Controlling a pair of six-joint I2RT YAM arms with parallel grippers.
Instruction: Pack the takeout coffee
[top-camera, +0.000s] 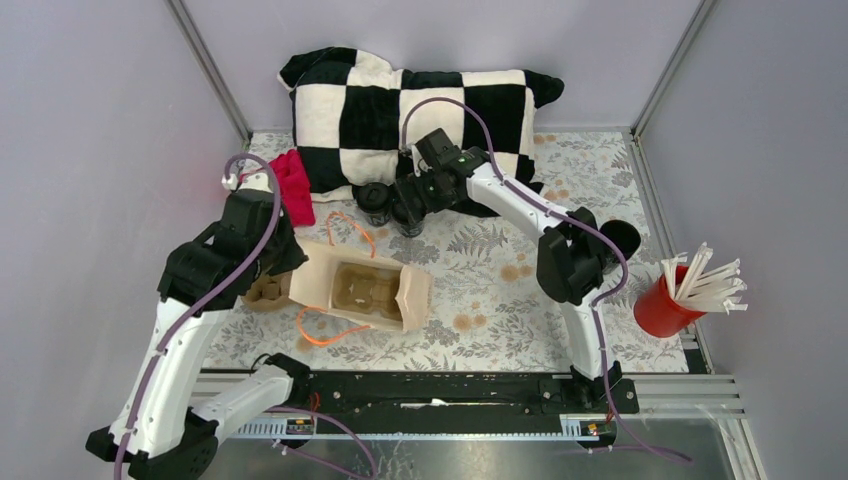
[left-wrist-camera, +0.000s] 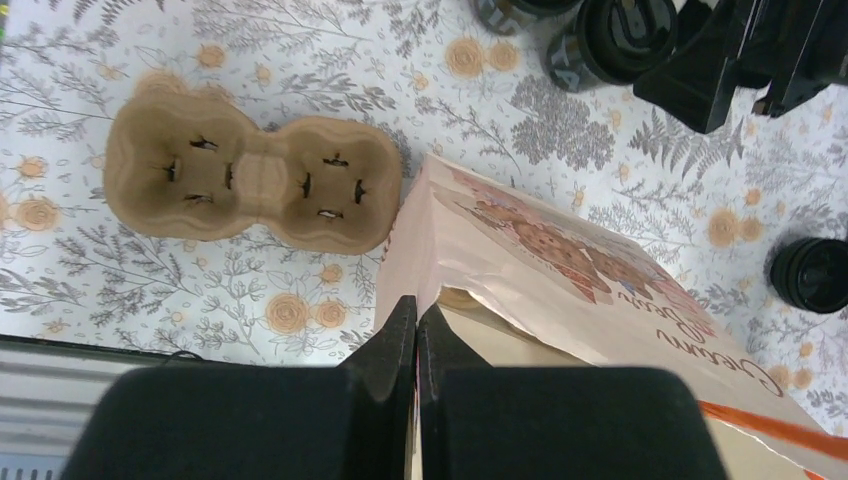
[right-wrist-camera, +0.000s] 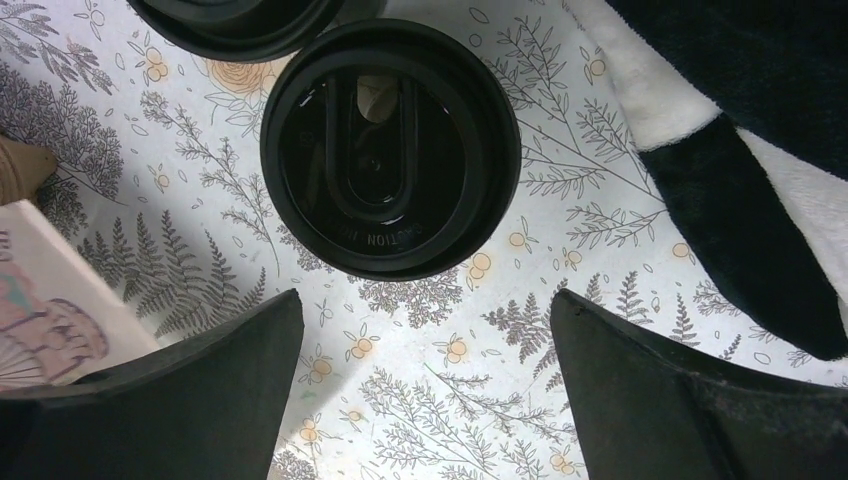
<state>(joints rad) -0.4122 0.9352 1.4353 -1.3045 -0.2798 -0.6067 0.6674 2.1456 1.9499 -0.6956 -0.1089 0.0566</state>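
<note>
The right arm (top-camera: 520, 205) rises from its base at the near edge, folds at the elbow and stretches its forearm up and left toward the chequered cushion (top-camera: 420, 110), wrist tipped down over the takeout coffee. The right fingers (right-wrist-camera: 200, 390) are spread wide and released, gripping nothing. The first cup (right-wrist-camera: 390, 150) stands lid up on the floral worktop (right-wrist-camera: 450, 400), just ahead of the gap between them, with the second cup (right-wrist-camera: 240, 20) just beside it. Both cups stand near the cushion's front edge, apart from the paper bag (left-wrist-camera: 560, 260). The left arm (top-camera: 190, 330) leans in from the left, elbow raised, its end turned down at the bag's left rim. The left fingers (left-wrist-camera: 400, 340) are clenched tight, apparently pinching the paper edge. A brown pulp carrier (left-wrist-camera: 250, 180) lies flat on the worktop just beside the bag, and another carrier (top-camera: 365, 290) shows inside the bag's open mouth. A red cup of straws (top-camera: 665, 305) stands at the worktop's right edge.
</note>
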